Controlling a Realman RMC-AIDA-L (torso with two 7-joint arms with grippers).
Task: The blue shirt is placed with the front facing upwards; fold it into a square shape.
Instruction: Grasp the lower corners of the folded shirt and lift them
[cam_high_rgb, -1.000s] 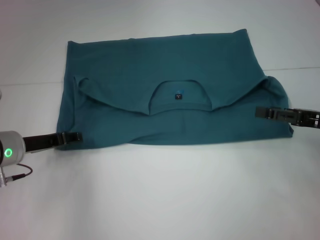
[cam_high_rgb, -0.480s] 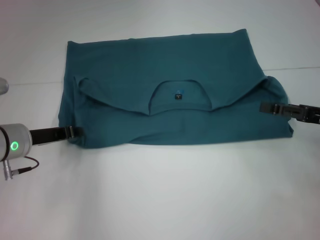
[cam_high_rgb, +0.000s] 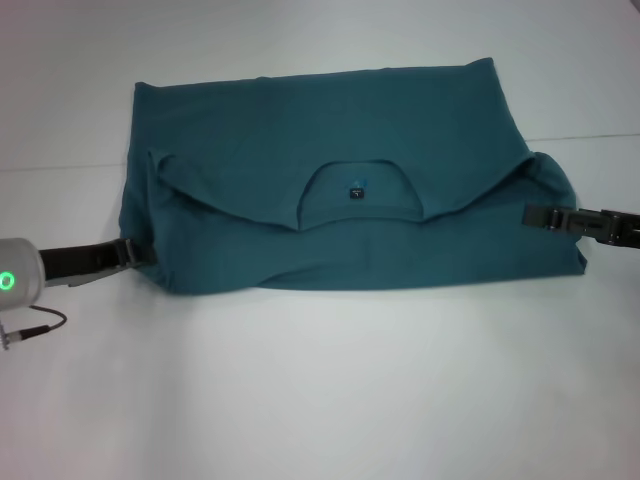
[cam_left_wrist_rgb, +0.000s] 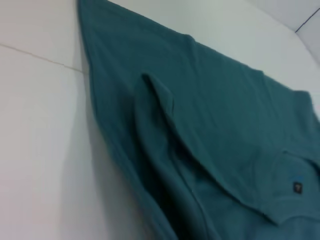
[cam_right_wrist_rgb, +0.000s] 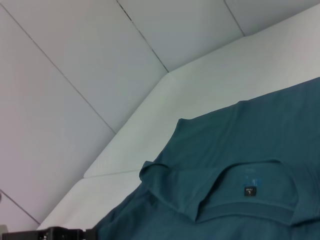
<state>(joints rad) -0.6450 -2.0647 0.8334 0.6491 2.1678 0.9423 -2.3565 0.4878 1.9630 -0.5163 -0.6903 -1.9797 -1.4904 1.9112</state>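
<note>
The blue shirt (cam_high_rgb: 340, 190) is laid mid-surface, already folded once, long axis running 9 to 3 o'clock. Left gripper (cam_high_rgb: 135, 252) is set at the 9 o'clock edge, right gripper (cam_high_rgb: 540, 215) at 3 o'clock, only the left touching cloth. Jaw state cannot be told. White surface (cam_high_rgb: 320, 400) around; no obstruction is noted.

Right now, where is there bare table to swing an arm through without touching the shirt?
The widest bare stretch of table lies in front of the blue shirt, between it and the robot. A narrower strip runs behind the shirt. Both sides are crowded: the left gripper meets the left edge, the right gripper hovers above the right.
</note>
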